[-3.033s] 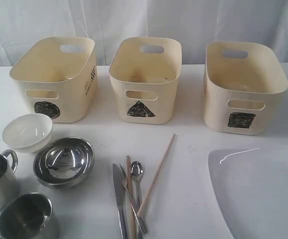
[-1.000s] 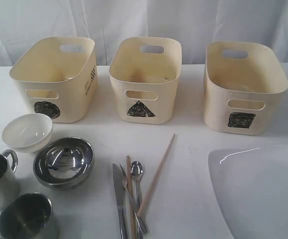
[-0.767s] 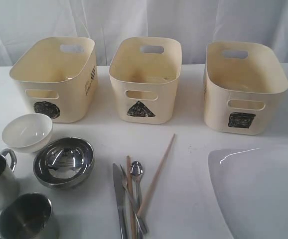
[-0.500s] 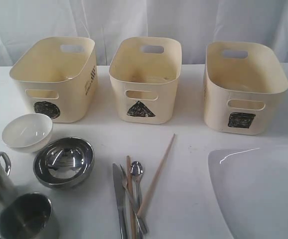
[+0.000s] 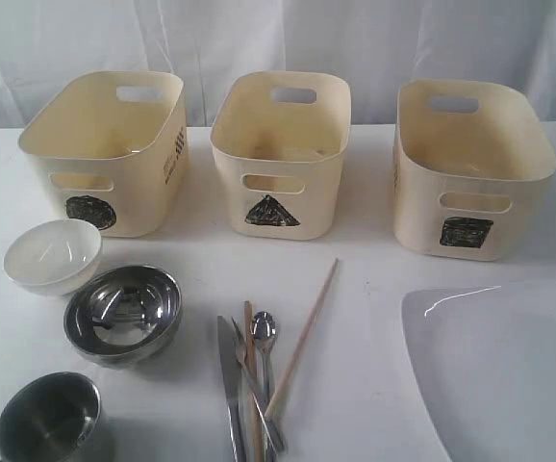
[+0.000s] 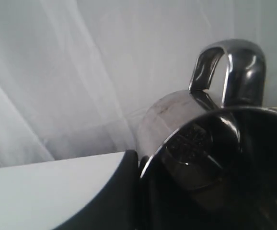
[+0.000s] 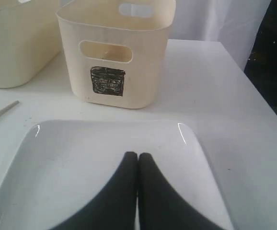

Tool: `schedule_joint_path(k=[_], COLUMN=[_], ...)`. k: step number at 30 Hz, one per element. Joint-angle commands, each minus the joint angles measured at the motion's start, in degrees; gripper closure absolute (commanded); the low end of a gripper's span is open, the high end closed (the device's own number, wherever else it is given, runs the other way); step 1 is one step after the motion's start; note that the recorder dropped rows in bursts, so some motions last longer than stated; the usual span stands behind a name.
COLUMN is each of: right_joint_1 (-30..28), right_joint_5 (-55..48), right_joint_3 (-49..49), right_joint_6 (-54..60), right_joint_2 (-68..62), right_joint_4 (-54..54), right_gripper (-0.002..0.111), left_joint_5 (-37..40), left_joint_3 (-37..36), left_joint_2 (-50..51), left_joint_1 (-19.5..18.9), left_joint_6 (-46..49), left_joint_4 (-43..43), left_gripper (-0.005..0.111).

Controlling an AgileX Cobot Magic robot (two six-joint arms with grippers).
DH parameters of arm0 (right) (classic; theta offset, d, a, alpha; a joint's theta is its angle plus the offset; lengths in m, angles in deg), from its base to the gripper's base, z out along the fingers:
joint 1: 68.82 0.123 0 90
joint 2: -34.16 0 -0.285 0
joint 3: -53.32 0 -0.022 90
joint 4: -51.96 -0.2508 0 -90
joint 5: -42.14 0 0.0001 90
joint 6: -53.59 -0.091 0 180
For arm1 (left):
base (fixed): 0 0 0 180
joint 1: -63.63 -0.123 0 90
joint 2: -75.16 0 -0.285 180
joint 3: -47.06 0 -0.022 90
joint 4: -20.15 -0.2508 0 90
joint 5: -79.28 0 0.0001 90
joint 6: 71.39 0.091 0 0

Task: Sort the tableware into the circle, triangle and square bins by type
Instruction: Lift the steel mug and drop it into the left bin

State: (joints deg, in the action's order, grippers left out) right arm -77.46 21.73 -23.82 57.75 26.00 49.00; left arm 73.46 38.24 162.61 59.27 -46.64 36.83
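White desk (image 5: 374, 260) under everything. Biggest on it: large white plate (image 5: 509, 375), front right, cut off by the exterior view's edge. Over that plate, right tool (image 7: 137, 158), fingers pressed together, nothing between them.

Along the back, three cream tubs in a row: circle bin (image 5: 105, 149) left, triangle bin (image 5: 280, 154) middle, square bin (image 5: 470, 168) right.

Front left, steel bowl (image 5: 122, 313), with small white bowl (image 5: 52, 255) near it, behind and to the left. At the front left corner, one steel cup (image 5: 49, 419), upright.

Handled steel cup (image 6: 201, 139) outside the exterior view, seen against a white curtain (image 6: 57, 72), gripped at the rim by left tool (image 6: 141, 165). Only one dark finger (image 6: 121, 191) visible, outside the wall.

Front centre, steel knife (image 5: 230, 385), wooden chopsticks (image 5: 302, 332), one slanting away to the right, and spoon (image 5: 264, 329), lying together and overlapping.
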Motion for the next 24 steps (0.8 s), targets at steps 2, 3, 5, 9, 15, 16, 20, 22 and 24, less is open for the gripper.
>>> schedule_joint_path(k=[2,3,5,9,15,16,20,22,24], right_joint_1=[0.20,0.20,0.20,0.20,0.20,0.20,0.20,0.20,0.20], right_joint_5=[0.34,0.34,0.34,0.34,0.34,0.34,0.34,0.34,0.34], right_joint_3=[-0.08,-0.08,-0.08,-0.08,-0.08,-0.08,-0.08,-0.08,-0.08], right_joint_6=[-0.33,-0.33,-0.33,-0.33,-0.33,-0.33,-0.33,-0.33,-0.33], right_joint_2=[0.37,0.37,0.37,0.37,0.37,0.37,0.37,0.37,0.37], right_joint_4=[0.02,0.02,0.02,0.02,0.02,0.02,0.02,0.02,0.02], right_gripper=[0.108,0.108,0.108,0.108,0.108,0.108,0.108,0.108,0.108], left_joint_5=[-5.41,-5.08,-2.71,-1.38,-3.59,-3.39,-3.38,-2.33,0.41], left_joint_3=[8.92,10.89,14.02,16.99,17.03,17.03,17.03,17.03,17.03], left_joint_2=[15.39,18.14,21.90,26.89,29.80,29.80,29.80,29.80,29.69], left_joint_1=[7.73,8.69,10.50,13.05,13.78,13.72,13.72,13.72,13.72], left_joint_6=[-0.91,-0.91,-1.05,-1.68,-2.01,-2.11,-2.27,-2.27,-3.77], left_joint_4=[-12.00,-13.32,-13.48,-13.58,-13.58,-13.58,-13.58,-13.58,-13.58], left_gripper=[0.107,0.107,0.107,0.107,0.107,0.107,0.106,0.100,0.088])
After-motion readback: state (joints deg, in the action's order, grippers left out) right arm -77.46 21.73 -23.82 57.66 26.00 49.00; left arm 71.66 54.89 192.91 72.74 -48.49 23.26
